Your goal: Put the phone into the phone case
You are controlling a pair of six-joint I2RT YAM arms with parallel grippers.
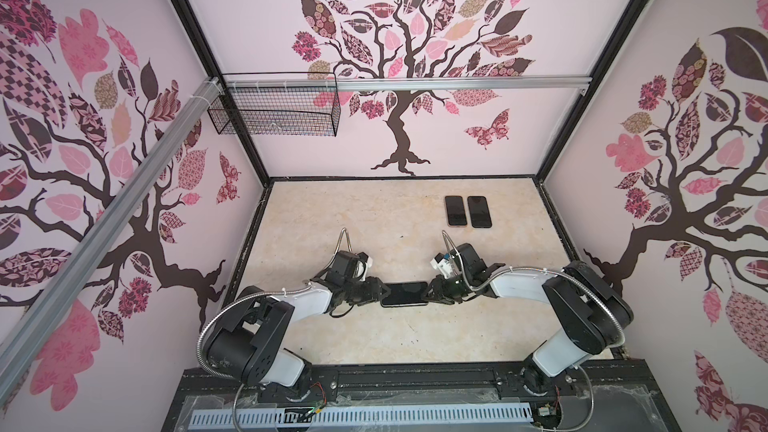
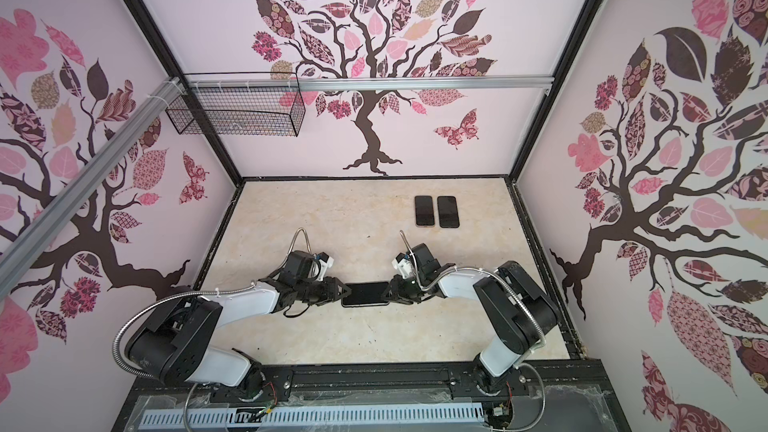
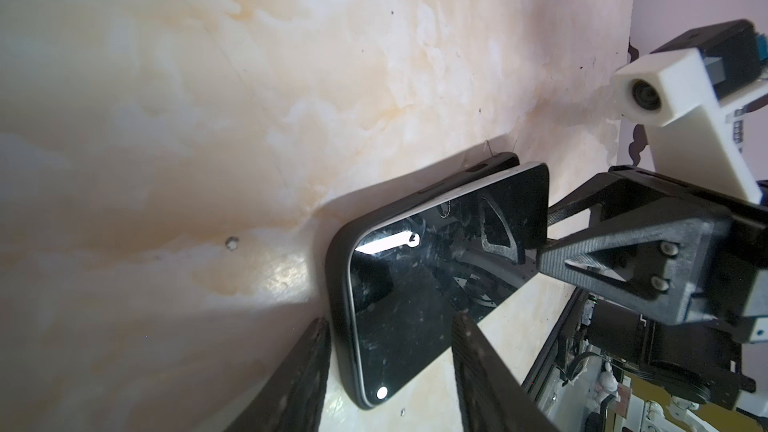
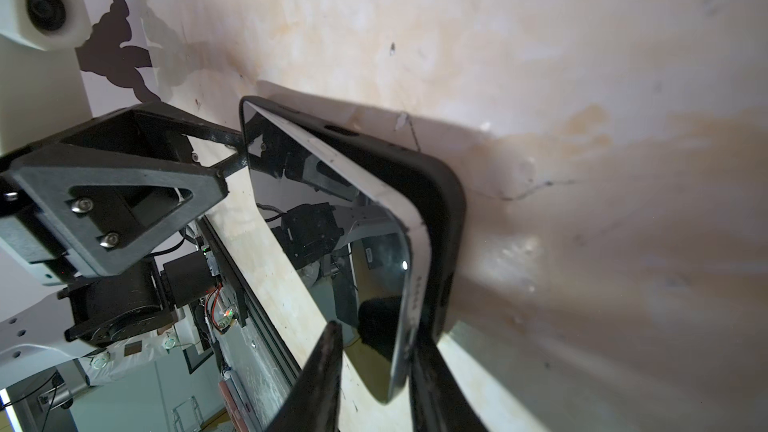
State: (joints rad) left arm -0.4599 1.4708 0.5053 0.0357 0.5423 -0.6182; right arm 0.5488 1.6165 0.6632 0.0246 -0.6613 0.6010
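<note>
Phone (image 1: 404, 293) on the worktop (image 1: 332, 209) between two end effectors, partly in its black case (image 3: 337, 276). The end by the half-open left end effector (image 1: 385, 290) looks seated; the end within the narrowly parted right end effector (image 1: 424, 295) sits proud, needing pressing.

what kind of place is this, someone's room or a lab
Most likely a lab: an enclosed robot test booth, not a lived-in room. Two robot arms are mounted on a base rail at the edge of a marble-look tabletop. Black frame posts hold wall panels printed with tree decals.
</note>
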